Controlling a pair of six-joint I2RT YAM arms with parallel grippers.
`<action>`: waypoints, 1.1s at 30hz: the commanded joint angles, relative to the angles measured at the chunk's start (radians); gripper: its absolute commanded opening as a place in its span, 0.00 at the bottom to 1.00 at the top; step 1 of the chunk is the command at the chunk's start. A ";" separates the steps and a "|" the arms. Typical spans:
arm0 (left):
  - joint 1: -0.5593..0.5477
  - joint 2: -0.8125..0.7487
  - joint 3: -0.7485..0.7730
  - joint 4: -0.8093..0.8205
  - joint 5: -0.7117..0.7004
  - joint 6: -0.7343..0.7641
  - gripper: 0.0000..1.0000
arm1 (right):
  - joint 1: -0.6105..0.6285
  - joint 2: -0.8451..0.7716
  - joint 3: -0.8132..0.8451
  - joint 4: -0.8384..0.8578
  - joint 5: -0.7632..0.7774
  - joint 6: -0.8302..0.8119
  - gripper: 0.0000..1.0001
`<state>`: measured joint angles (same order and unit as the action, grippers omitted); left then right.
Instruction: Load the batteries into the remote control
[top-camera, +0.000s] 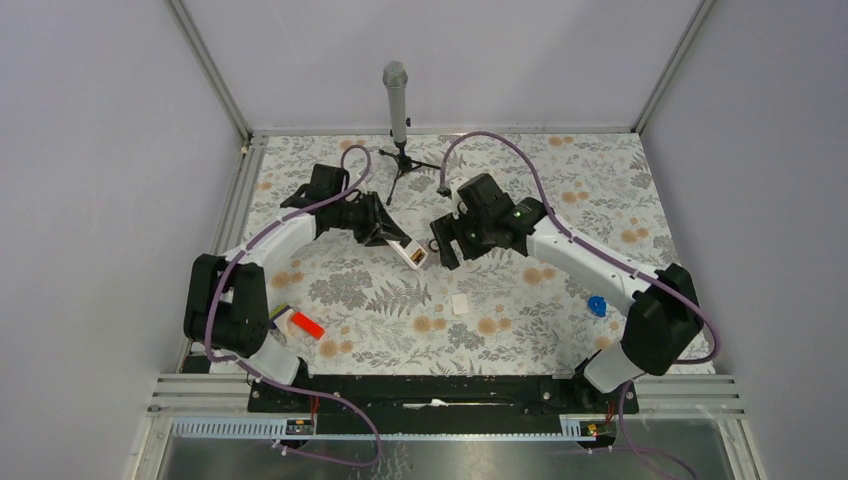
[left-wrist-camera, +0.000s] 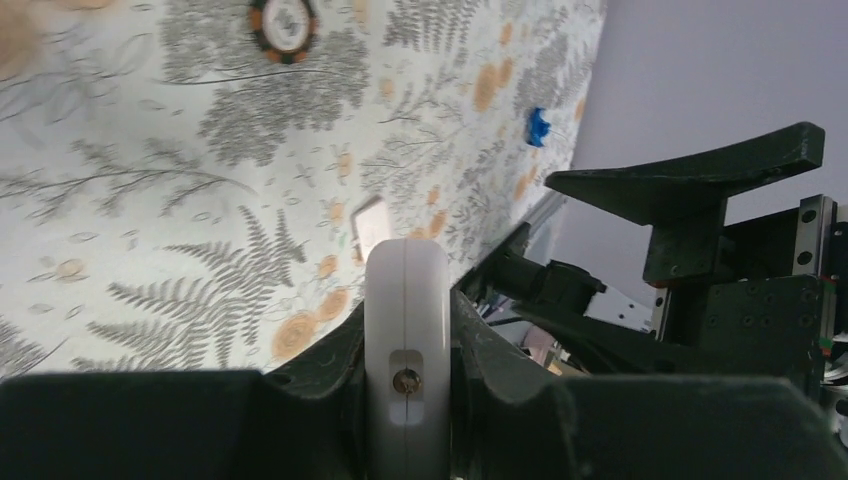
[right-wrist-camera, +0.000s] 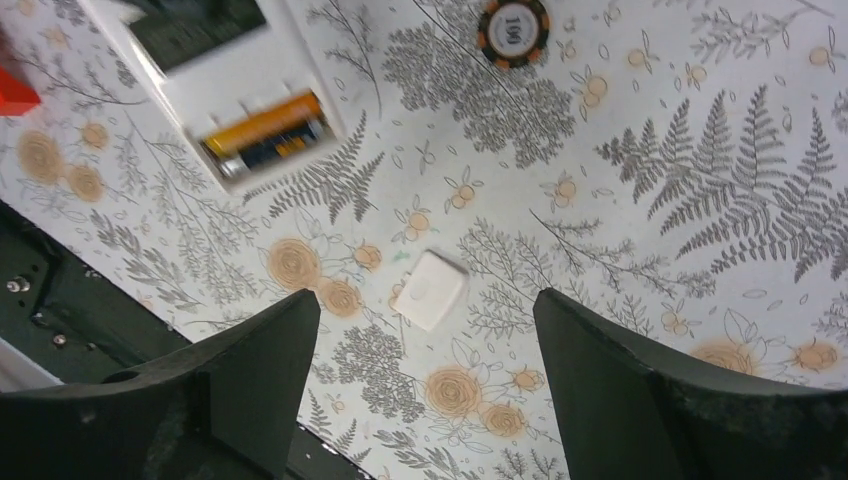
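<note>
Remote control (left-wrist-camera: 405, 290): held above the counter (top-camera: 520, 300) by the left claw (top-camera: 383, 230), which is clenched on its two broad faces.
Batteries (right-wrist-camera: 265, 130): both appear seated in the open back compartment.
Right claw (top-camera: 442, 250): released, nothing between its fingers, just beside the remote's free end.
Handling: judged light, stiff, smooth plastic that may slip if twisted. Best hold is away from the compartment.
Around: white cover (right-wrist-camera: 428, 290) lies flat on the counter below. Poker chip (right-wrist-camera: 513, 28) sits well apart. Neither obstructs.
</note>
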<state>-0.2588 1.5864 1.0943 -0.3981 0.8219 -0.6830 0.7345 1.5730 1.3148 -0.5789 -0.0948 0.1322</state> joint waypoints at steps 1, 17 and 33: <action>0.043 -0.121 -0.055 0.059 -0.092 0.024 0.00 | -0.007 -0.090 -0.129 0.109 0.037 -0.024 0.87; 0.241 -0.446 -0.247 0.262 -0.137 -0.068 0.00 | -0.003 0.025 -0.251 0.100 -0.139 -0.609 0.83; 0.340 -0.447 -0.232 0.281 -0.081 -0.097 0.00 | 0.096 0.166 -0.242 0.064 -0.085 -0.744 0.82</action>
<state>0.0666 1.1511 0.8520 -0.2058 0.7013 -0.7628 0.8181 1.7260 1.0538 -0.5133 -0.1837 -0.5732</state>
